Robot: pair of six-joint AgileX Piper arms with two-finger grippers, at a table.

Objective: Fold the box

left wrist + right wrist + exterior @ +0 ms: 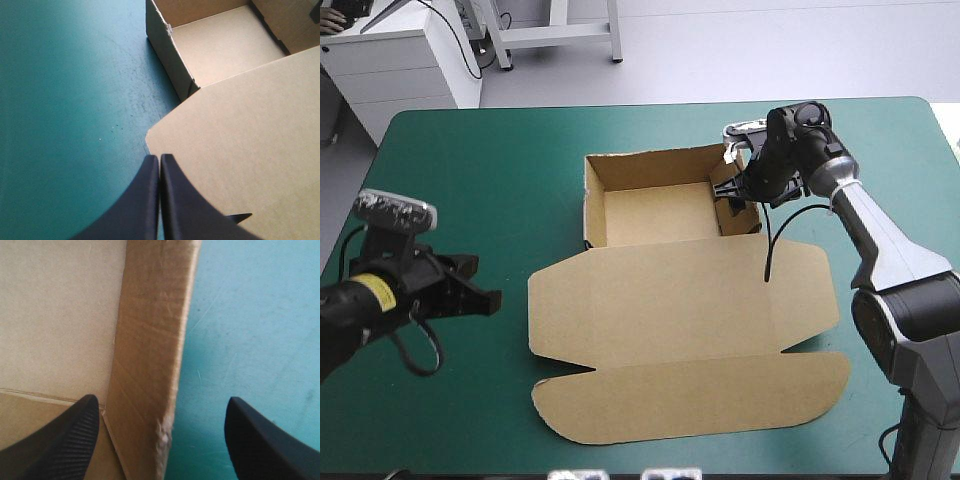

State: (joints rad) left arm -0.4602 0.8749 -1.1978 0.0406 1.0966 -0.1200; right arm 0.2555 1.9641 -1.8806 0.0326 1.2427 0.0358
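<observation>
Right tool (732,196), black fingers spread apart, astride the right-hand wall (150,340) of the tray (655,215): one finger inside over the tray floor, the other outside over the teal-green cover (470,170) of the worktop; contact with the wall not discernible. Left tool (159,159), fingers pressed together into one point, empty, just beside the left corner of the flat lid (240,150), off the board. Box (670,290), brown, at mid-worktop: open tray toward the far edge, walls raised and tucked; lid and tuck flap lying flat toward the near edge. Likely step: pinching or seating the right-hand wall. Hazards, as judged: with nothing pinning the lid, sliding or turning of the whole light box under a sideways push; springing-out of the tucked wall on an upward pull; crushing of the wall's ragged corner (162,432) under a hard or skewed squeeze; snagging of the inner finger on the folded-in flap.
</observation>
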